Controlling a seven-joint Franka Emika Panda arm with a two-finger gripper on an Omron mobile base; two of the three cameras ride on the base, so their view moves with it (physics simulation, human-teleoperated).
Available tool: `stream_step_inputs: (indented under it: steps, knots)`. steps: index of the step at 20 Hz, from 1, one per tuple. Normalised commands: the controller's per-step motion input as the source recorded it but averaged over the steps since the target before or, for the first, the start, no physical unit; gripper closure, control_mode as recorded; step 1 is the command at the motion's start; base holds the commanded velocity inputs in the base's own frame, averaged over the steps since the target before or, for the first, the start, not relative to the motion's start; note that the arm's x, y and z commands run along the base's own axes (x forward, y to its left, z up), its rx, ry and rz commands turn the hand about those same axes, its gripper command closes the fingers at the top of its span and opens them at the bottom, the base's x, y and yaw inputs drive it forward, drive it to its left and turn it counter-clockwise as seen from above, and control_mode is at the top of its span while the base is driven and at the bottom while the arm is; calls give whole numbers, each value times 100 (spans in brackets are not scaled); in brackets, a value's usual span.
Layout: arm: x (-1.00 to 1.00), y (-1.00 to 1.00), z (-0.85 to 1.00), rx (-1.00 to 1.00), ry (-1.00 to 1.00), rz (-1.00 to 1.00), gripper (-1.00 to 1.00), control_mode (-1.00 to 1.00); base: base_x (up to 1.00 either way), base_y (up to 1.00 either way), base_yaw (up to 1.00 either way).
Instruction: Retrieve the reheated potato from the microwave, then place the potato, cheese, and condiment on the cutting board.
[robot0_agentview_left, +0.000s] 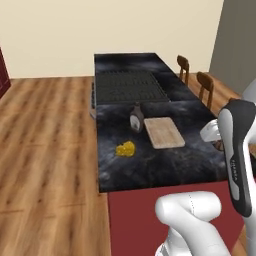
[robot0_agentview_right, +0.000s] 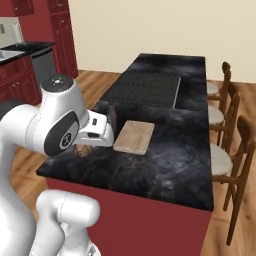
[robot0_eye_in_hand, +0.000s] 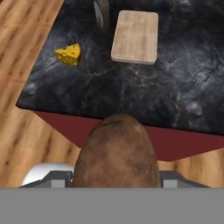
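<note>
Potato (robot0_eye_in_hand: 117, 151) sits clamped in the tool (robot0_eye_in_hand: 116, 177), jaws part open around its sides, hanging off the near edge of the desk (robot0_eye_in_hand: 175, 92). Board (robot0_eye_in_hand: 134, 36) lies ahead, farther in on the desk, long axis near-to-far. Cheese (robot0_eye_in_hand: 68, 54) left of board; bottle (robot0_eye_in_hand: 101, 14) at board's far-left corner.

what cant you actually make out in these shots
- Gripper fingertips: hand view, hidden behind the held potato.
- Condiment cap: hand view, cut off by the top edge.
- Cheese holes: left base view, too small to make out.
</note>
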Motion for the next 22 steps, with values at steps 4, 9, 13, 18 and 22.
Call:
stream_step_inputs:
  steps: [4, 9, 13, 18, 22]
  knots:
    - [0, 0, 0, 0, 0, 0, 100, 100, 35, -35, -5]
    - [0, 0, 0, 0, 0, 0, 100, 100, 52, -23, -3]
    - [0, 0, 0, 0, 0, 0, 100, 100, 57, -21, -4]
    - [0, 0, 0, 0, 0, 0, 100, 100, 54, -19, -3]
    - [0, 0, 0, 0, 0, 0, 100, 100, 43, -12, 0]
